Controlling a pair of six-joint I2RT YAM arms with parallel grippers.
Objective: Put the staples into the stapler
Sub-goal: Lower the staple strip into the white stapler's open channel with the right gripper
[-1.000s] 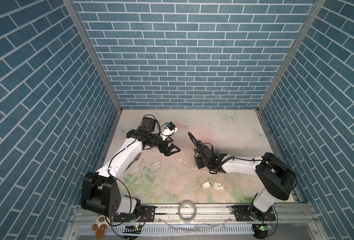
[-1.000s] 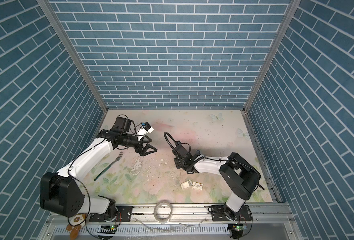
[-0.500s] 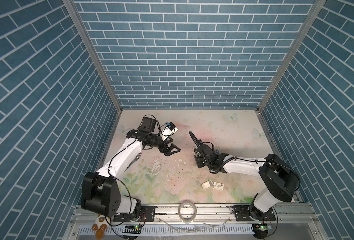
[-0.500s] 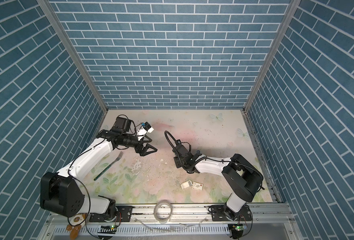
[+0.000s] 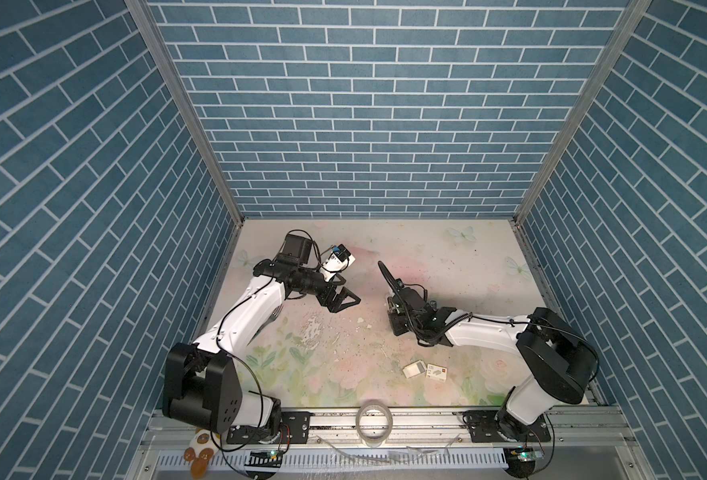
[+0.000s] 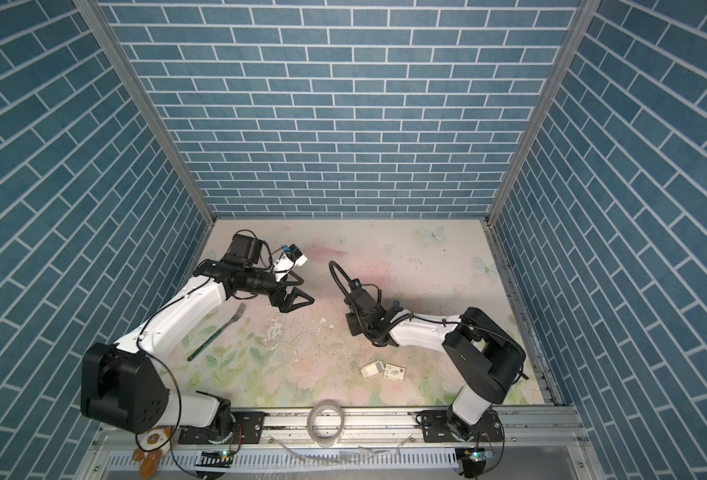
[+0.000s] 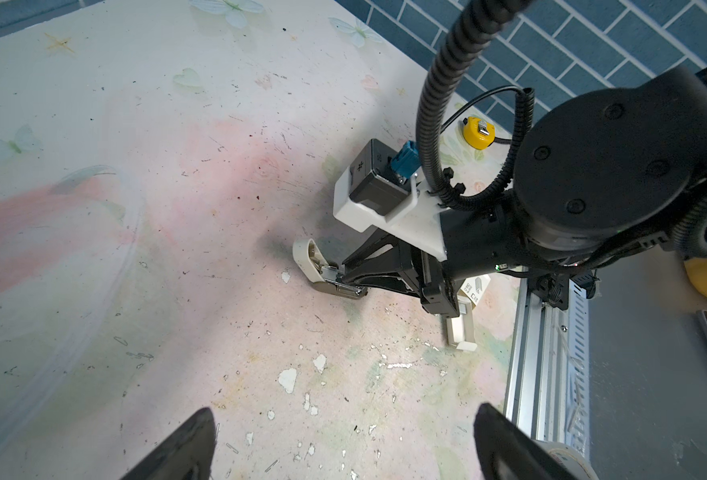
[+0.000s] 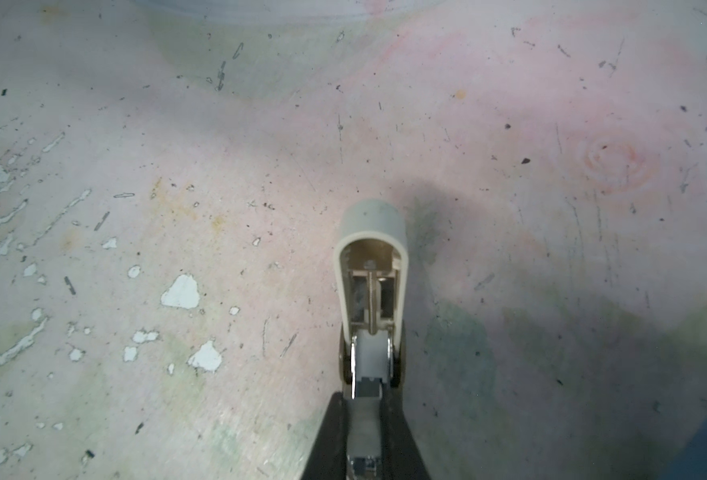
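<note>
Stapler [image 8: 371,266]: rear cut off by lower frame edge. Staples box [image 7: 477,289], right of centre: partly hidden behind the right end effector [image 7: 349,282].

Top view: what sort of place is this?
Probably a robot test cell, not a real room: brick-print panel walls, an aluminium mounting rail, and a scuffed floral tabletop.

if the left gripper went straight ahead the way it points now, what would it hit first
Most likely the open stapler held in the shut right gripper, straight ahead of the open left gripper. If its line tilts down, the table comes first; depth is unclear.
</note>
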